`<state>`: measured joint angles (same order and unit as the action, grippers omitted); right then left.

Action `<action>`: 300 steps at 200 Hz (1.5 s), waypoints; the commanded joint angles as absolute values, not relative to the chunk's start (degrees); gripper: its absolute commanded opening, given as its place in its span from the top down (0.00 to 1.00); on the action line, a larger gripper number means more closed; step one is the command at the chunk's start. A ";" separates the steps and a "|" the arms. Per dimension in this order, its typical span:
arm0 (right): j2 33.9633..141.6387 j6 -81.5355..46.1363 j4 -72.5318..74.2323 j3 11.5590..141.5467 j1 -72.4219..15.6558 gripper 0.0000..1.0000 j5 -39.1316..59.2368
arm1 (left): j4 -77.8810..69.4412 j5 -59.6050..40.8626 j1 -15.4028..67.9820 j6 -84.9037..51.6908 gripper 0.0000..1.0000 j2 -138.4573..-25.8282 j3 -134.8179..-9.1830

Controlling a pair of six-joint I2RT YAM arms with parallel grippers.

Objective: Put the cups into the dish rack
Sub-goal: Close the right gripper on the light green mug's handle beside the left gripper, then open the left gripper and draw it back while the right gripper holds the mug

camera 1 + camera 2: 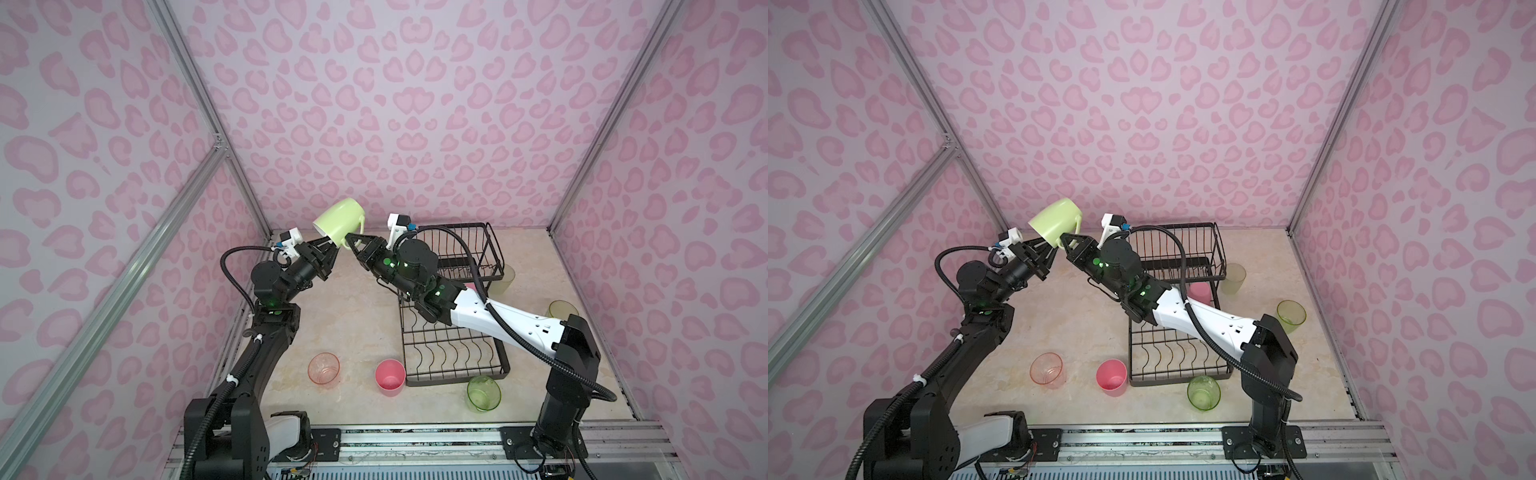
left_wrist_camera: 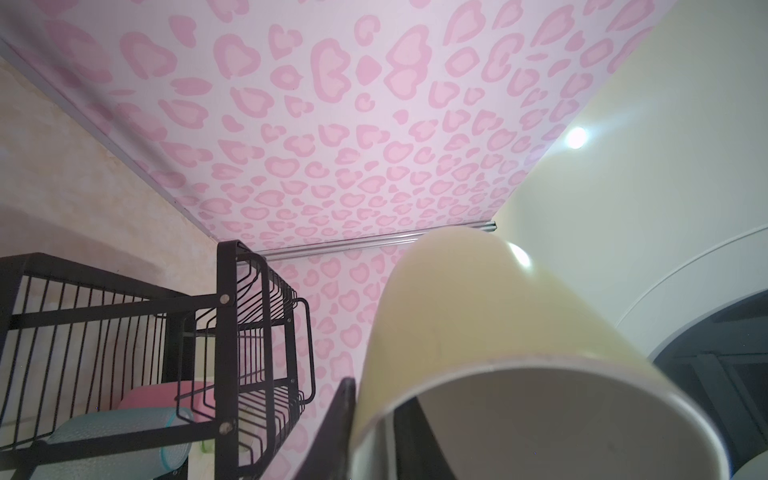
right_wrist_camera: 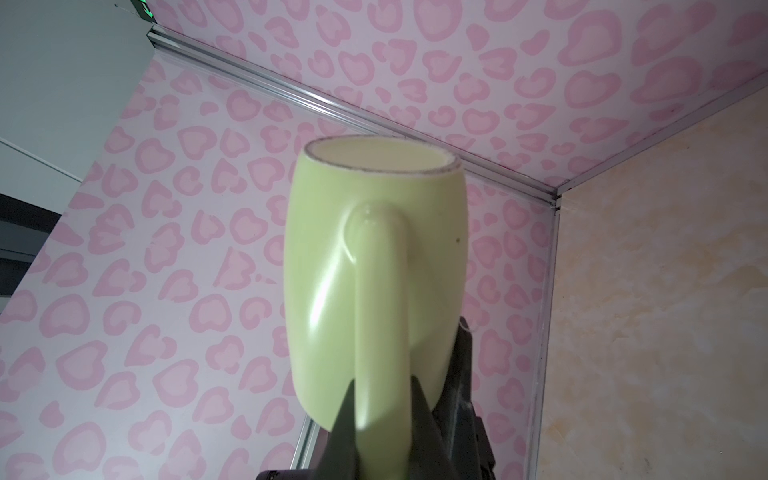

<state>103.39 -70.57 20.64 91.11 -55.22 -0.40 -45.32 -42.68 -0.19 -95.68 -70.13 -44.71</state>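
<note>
Mug: pale green, opaque, glossy, with one loop handle. It is up in the air at far centre-left, clear of the table and just left of the rack's raised basket.
Axis: tilted. The mouth faces down-left toward the left gripper, the base points up toward the far wall, and the handle is on the right side.
Right gripper: clamped on the handle, one finger pressed to each side; this is plain in the right wrist view.
Left gripper state: at the rim, one finger inside the mouth and one outside the wall. Can't tell whether it is pinching or slack.
Key relation: dish rack lies right of the mug and the right arm is the nearer one, with the basket just beside its wrist.
Step (judged): a left-to-right handover; next the left fingers clear the rim and the right arm swings the mug right over the rack.
Risk (judged): with a handle-only grip the mug may pivot.
Still on table: clear pink glass, pink tumbler and green glass, all near the front.
In rack: teal tumbler, lying on the lower tray.
</note>
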 commanded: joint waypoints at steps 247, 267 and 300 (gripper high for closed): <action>98.83 -52.42 17.66 89.95 -57.37 0.94 -8.67 | 9.28 -32.15 -8.76 -55.55 0.19 -57.62 -49.16; 97.93 -49.17 16.97 90.08 -58.20 0.94 -9.98 | 13.33 -27.48 -8.97 -51.70 0.14 -57.69 -49.73; 95.00 -43.19 16.17 89.46 -59.30 0.94 -13.33 | 15.55 -23.02 -8.96 -47.68 0.03 -58.52 -49.14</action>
<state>96.90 -49.78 12.03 89.47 -58.70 -9.74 12.23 -28.10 -8.91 -53.08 -58.00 -48.90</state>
